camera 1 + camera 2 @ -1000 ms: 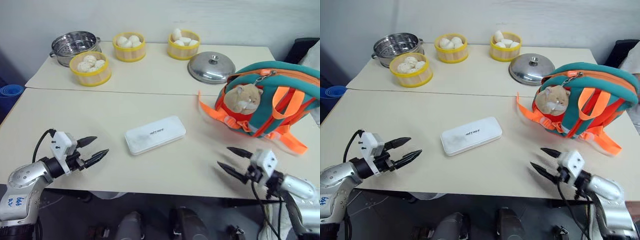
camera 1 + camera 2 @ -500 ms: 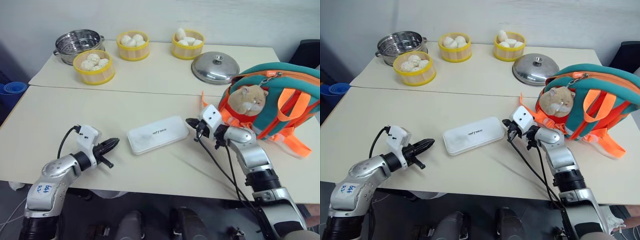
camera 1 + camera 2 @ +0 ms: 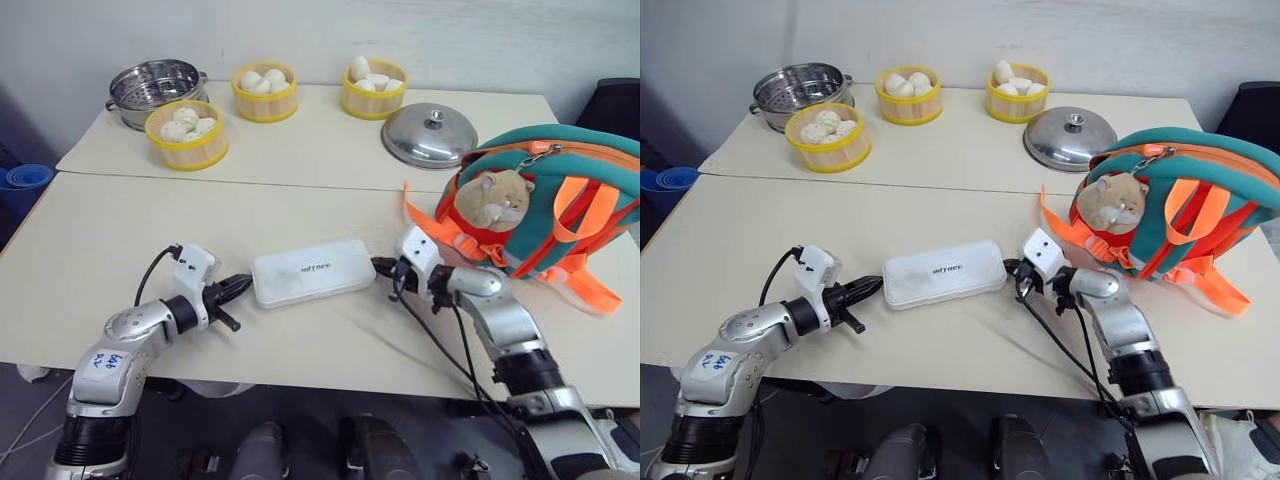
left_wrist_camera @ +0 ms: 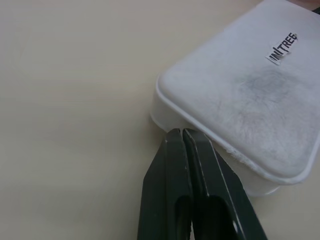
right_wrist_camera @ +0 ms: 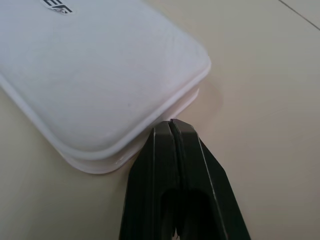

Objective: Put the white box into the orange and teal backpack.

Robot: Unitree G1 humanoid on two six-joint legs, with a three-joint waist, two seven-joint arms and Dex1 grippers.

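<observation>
Two pale tables butt together here; the white box [image 3: 312, 271] lies flat near the middle of the near table [image 3: 120, 235], and the orange and teal backpack [image 3: 545, 205] sits at that table's right edge, plush hamster [image 3: 487, 197] facing the box.

Your left gripper [image 3: 240, 286] has its fingers pressed together, tip at the box's left short end. Your right gripper [image 3: 383, 266] is pressed together too, tip at the right short end. Both wrist views put the tips right at the rim seam, touching or just short of it; I can't tell which.

Looks like a two-ended squeeze lift, nothing pinched yet. To do it well:
- Push inward evenly from both ends, or the box will pivot and skate on the smooth table.
- Keep both tips at the same height on the end walls, under the lid's lip if you can, so it doesn't pop out upward.
- Lift level, then carry it right.

Obstacles: the orange straps [image 3: 435, 232] trail on the table right behind your right gripper and could snag. I can't see the backpack's opening from here. Steamer baskets [image 3: 186, 133], pot [image 3: 152, 89] and steel lid [image 3: 425, 136] line the far table, well apart from your path.
</observation>
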